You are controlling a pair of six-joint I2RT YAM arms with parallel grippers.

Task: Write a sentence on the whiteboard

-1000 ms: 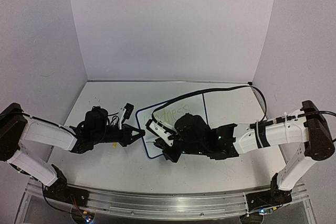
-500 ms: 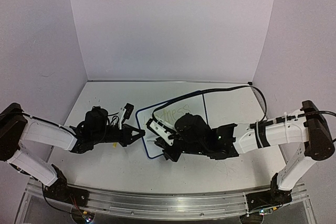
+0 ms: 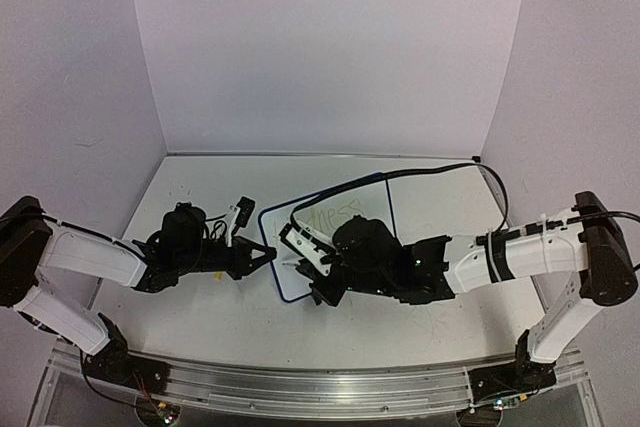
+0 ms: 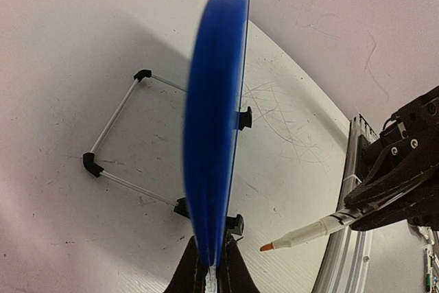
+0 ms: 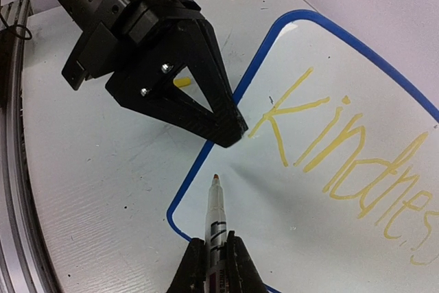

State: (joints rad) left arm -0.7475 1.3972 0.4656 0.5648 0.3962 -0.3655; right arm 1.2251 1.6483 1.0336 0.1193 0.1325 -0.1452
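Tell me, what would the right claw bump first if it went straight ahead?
Probably the whiteboard: the marker held in the right claw points at its white face, close beside the left claw pinching the board's edge. Depth is hard to judge.

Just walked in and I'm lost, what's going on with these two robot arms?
The left pincer is clamped on the edge of a small blue-framed whiteboard, steadying it on the table. The right pincer grips a marker, tip poised just below the K of a yellow "Kindness" already written. Whether the tip touches the board isn't clear.
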